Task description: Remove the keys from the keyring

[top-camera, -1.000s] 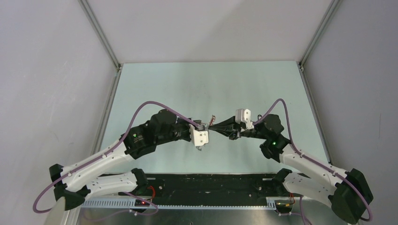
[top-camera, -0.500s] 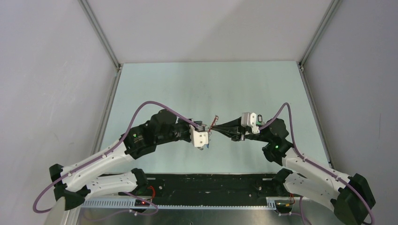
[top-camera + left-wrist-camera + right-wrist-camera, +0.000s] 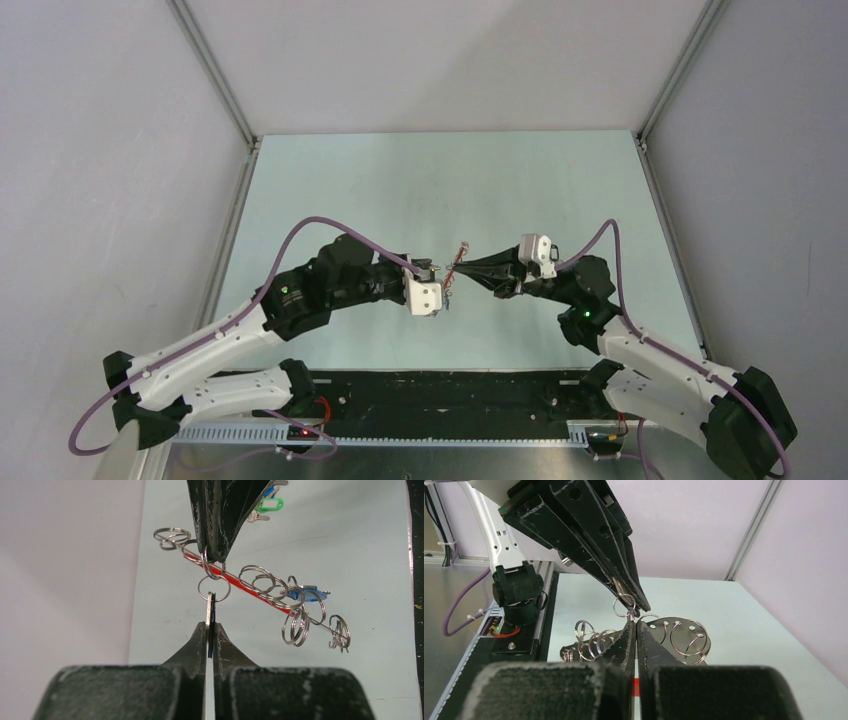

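Observation:
The keyring [image 3: 239, 586] is a flat metal plate with holes and a red part, hung with several thin silver rings and a blue tag [image 3: 308, 594]. It is held in the air between both arms [image 3: 457, 262]. My right gripper [image 3: 212, 558] comes in from the right and is shut on a small silver ring at the plate's edge; red shows between its fingers [image 3: 636, 682]. My left gripper [image 3: 210, 626] is shut on a thin flat key [image 3: 210, 611] hanging from a small ring [image 3: 214, 588] on the plate. In the right wrist view my right gripper [image 3: 634, 625] meets my left gripper [image 3: 637, 606] tip to tip.
A key bunch with a bright green tag [image 3: 268, 504] lies on the pale green table [image 3: 440, 190] beyond the grippers. Grey walls enclose the table on three sides. A black rail [image 3: 450, 390] runs along the near edge by the arm bases.
The right wrist has shifted right and turned a little. The red keyring has tilted more upright between the grippers. Both grippers stay shut.

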You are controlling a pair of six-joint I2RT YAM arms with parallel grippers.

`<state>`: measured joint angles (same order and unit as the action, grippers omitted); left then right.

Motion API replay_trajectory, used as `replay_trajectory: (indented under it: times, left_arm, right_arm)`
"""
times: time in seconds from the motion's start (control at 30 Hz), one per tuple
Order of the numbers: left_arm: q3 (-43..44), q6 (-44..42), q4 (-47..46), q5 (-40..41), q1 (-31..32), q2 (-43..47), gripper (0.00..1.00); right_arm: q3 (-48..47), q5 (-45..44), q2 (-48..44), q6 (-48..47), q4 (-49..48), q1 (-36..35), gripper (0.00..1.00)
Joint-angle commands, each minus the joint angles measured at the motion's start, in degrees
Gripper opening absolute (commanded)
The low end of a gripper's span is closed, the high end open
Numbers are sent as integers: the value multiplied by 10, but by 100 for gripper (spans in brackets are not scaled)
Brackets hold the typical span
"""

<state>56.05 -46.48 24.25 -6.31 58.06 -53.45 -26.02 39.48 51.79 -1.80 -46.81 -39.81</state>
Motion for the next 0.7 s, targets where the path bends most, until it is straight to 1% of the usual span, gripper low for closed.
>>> replay_trajectory:
  times: [0.0,0.13,0.23,0.27,0.4,0.5,0.67]
  left_arm:
    - [2,9,-21,0,1,21,0]
    - [2,9,-20,0,1,21,0]
    - [2,10,-21,-2,1,20,0]
    - [3,10,-21,-4,1,20,0]
    - [3,10,-20,-5,1,17,0]
    - [3,10,-20,-5,1,15,0]
    - [3,9,-21,-5,1,13,0]
  right_arm:
    - [8,-15,19,27,-50,16,0]
    - [8,19,47,25,-45,17,0]
    - [8,26,58,21,-34,8,0]
    - [7,22,59,4,-29,6,0]
    - [-12,14,58,-39,24,-12,0]
    - [-33,14,62,-61,83,-27,0]
    - [-56,13,68,-90,128,-45,0]
